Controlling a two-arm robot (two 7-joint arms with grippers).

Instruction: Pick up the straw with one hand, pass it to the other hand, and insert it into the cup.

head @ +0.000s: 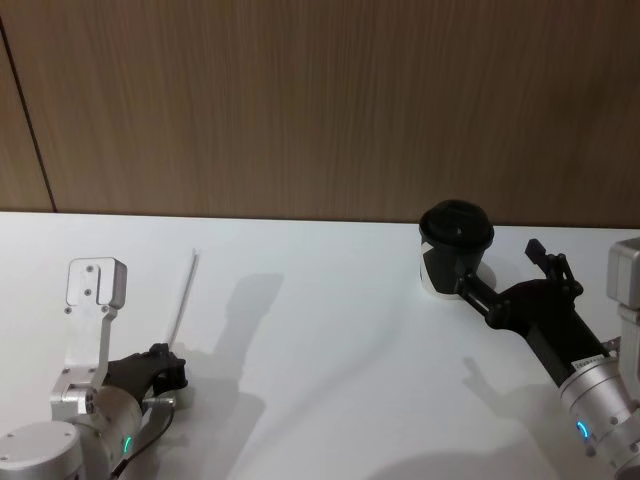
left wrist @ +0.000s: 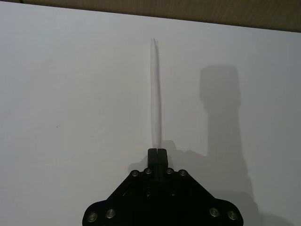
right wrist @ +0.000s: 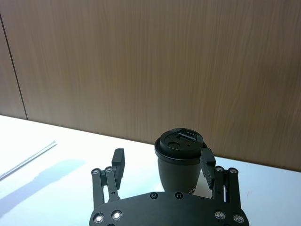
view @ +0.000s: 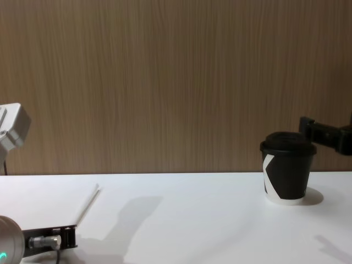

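**Straw (left wrist: 155,94) clamped in left end effector (left wrist: 156,153); right end effector (head: 498,266) open at cup (view: 287,170)**
White tabletop (head: 330,350). Right end effector at right, fingers apart, just beside the upright lidded cup. Left end effector near left, fingers pinched together on the straw's near end; straw points toward the far edge.

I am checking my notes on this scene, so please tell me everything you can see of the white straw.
The straw is long, thin, straight and white, slightly see-through, and looks like plastic. It stretches low along the white table on the robot's left side, pointing away from the robot. Its near end sits between the shut fingers of the left gripper. I cannot tell whether its far end rests on the table.
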